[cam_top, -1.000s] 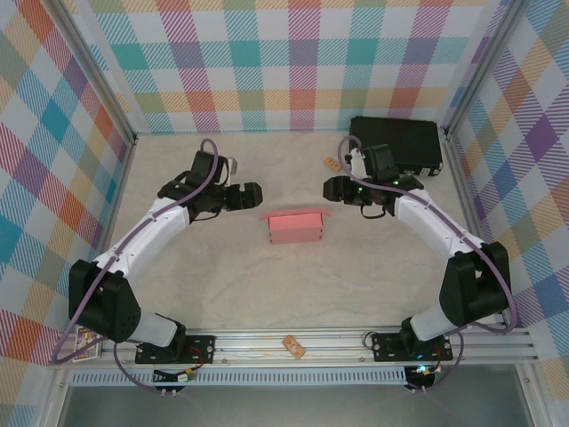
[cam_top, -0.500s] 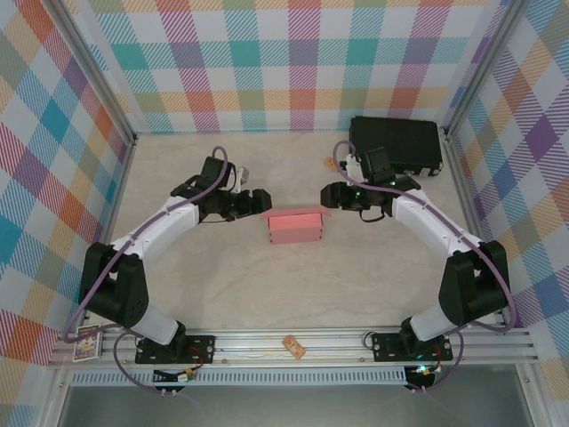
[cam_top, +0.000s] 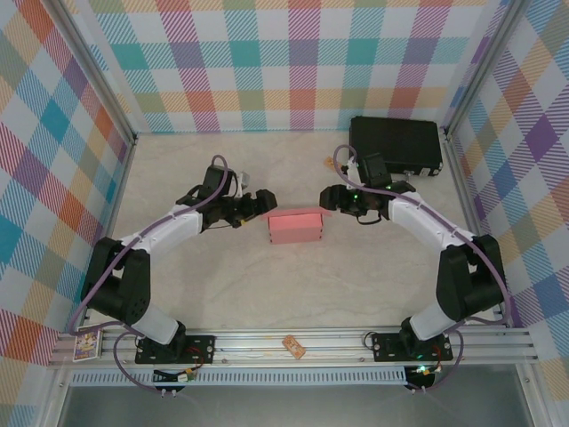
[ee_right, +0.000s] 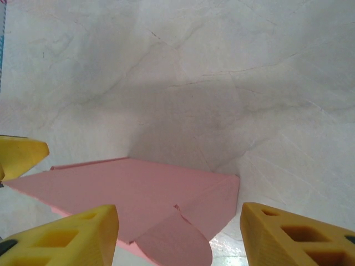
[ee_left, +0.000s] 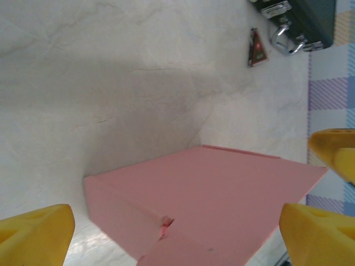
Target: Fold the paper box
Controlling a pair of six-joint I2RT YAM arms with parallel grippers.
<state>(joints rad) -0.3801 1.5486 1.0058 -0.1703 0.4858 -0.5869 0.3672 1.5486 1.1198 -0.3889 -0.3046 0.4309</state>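
Left jaws spread wide, right jaws partly open, the left gripper (cam_top: 265, 203) and right gripper (cam_top: 326, 197) hover at the far corners of the salmon paper box (cam_top: 294, 228), which sits mid-surface (cam_top: 356, 285), seemingly untouched by either.

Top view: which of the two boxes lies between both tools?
The pink paper box, in the middle; the black case stands apart at the far right corner.
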